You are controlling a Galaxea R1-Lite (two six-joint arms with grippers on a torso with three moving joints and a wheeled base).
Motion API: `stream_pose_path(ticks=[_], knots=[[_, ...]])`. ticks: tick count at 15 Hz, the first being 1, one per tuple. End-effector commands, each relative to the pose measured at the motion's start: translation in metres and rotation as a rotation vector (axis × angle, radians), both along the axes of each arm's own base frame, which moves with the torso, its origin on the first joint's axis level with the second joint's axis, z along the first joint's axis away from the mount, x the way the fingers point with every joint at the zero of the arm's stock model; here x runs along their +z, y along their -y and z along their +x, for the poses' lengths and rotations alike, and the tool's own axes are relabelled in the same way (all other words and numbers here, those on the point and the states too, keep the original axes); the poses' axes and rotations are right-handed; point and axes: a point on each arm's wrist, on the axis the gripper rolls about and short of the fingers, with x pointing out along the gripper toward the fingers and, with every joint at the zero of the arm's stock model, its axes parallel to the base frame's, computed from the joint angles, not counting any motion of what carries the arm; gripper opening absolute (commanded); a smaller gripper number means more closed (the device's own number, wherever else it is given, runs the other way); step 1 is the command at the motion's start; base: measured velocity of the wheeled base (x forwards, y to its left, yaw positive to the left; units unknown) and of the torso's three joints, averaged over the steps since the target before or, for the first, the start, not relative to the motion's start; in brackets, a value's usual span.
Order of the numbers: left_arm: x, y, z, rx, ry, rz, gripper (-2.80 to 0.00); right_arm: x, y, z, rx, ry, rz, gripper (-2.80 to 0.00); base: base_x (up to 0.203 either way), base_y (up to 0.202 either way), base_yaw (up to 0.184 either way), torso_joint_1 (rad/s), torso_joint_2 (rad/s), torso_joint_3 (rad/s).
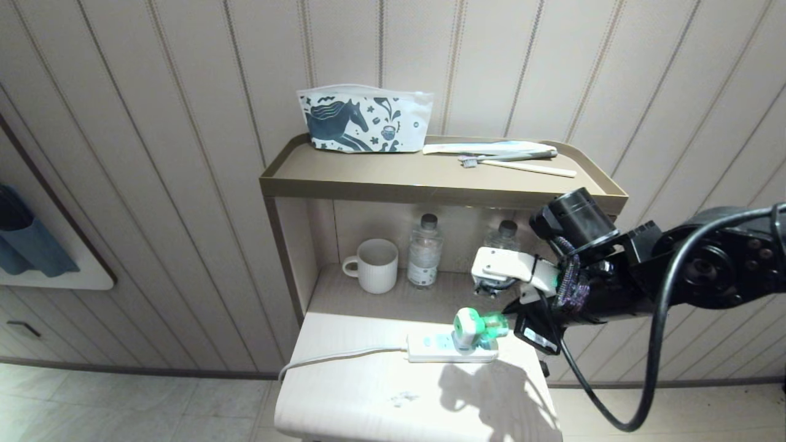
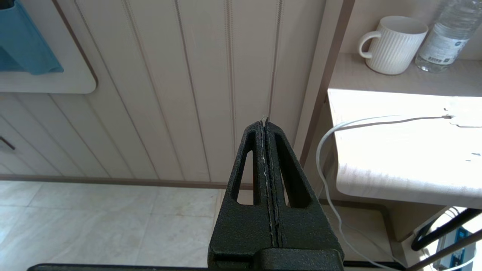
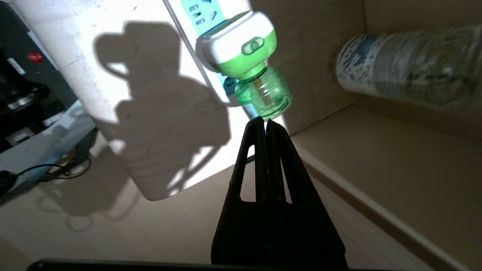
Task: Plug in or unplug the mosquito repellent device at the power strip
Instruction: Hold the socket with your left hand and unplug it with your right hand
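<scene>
Pale table (image 1: 368,393) carries the power strip (image 1: 430,351) and its cord (image 1: 344,356)

We note a wall (image 1: 153,123) of pale vertical panelling with thin darker seams, ending in a brown skirting (image 1: 123,369) above a floor (image 1: 92,405) of light marbled tiles. Against the wall stands a cabinet with a brown rimmed top shelf (image 1: 430,184) and an open niche (image 1: 319,245) beneath. Before it we find a pale table (image 1: 344,393), brightly lit, with hard shadows across it. A white rounded panel (image 1: 61,279) with a blue part sits on the wall at left.
</scene>
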Motion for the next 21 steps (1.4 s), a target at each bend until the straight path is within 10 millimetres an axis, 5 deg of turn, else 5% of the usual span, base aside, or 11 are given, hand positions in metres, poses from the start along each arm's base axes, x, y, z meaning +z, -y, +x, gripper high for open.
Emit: stream_pose_path(ticks=[1, 15, 16, 21], knots=[[0.000, 0.000, 0.000, 0.000, -0.001, 0.000, -2.80, 0.003, -0.003, 0.003, 0.035, 0.021, -0.020, -2.80, 0.000, 0.000, 0.000, 0.000, 0.00, 0.000], [0.000, 0.000, 0.000, 0.000, -0.001, 0.000, -2.80, -0.013, -0.014, 0.000, 0.105, -0.043, -0.086, -2.80, 0.000, 0.000, 0.000, 0.000, 0.00, 0.000], [0.000, 0.000, 0.000, 0.000, -0.001, 0.000, -2.80, -0.018, -0.016, 0.004, 0.105, -0.055, -0.092, 0.00, 0.000, 0.000, 0.000, 0.000, 0.00, 0.000], [0.000, 0.000, 0.000, 0.000, -0.001, 0.000, -2.80, -0.030, -0.027, 0.024, 0.138, -0.069, -0.124, 0.00, 0.000, 0.000, 0.000, 0.000, 0.00, 0.000]])
